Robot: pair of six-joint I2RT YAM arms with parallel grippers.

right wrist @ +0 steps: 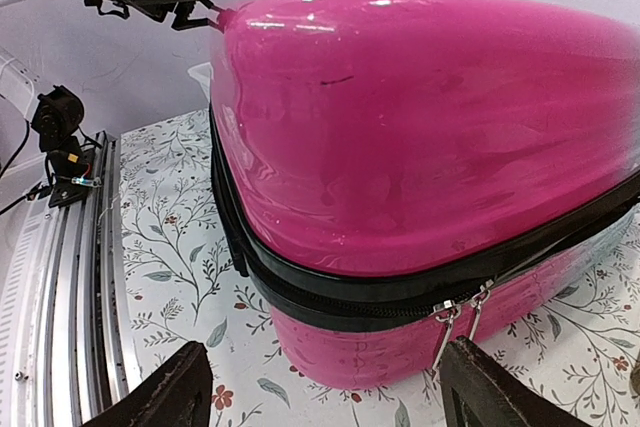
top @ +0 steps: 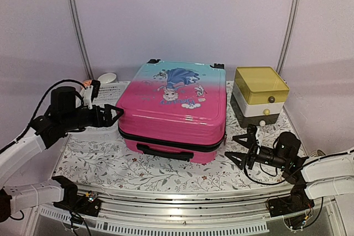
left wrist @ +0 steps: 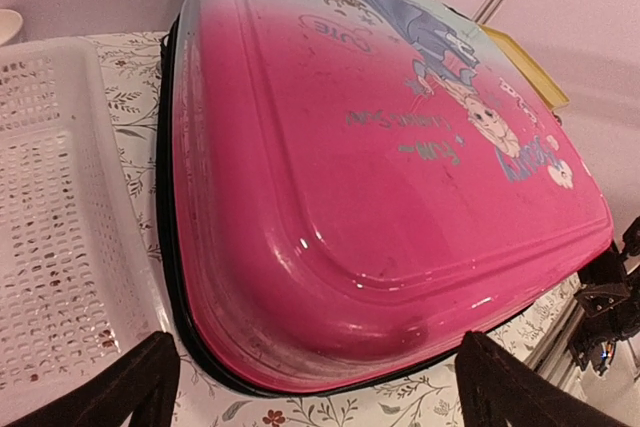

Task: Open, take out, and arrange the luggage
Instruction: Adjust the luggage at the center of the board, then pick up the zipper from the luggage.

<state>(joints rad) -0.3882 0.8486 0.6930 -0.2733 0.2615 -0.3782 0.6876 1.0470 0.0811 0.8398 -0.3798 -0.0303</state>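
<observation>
The luggage lies flat and zipped shut in the middle of the table, a pink-to-turquoise shell with a princess print, its black handle facing the near edge. My left gripper is open at the suitcase's left side, its fingertips close to the pink shell. My right gripper stands open just off the near right corner, nothing between its fingers. In the right wrist view the black zipper band and two silver zipper pulls hang by the right finger.
A white perforated basket sits behind the left gripper, also in the left wrist view. A small drawer box with a yellow top stands right of the suitcase. A white bowl is at the back left. The floral cloth covers the table.
</observation>
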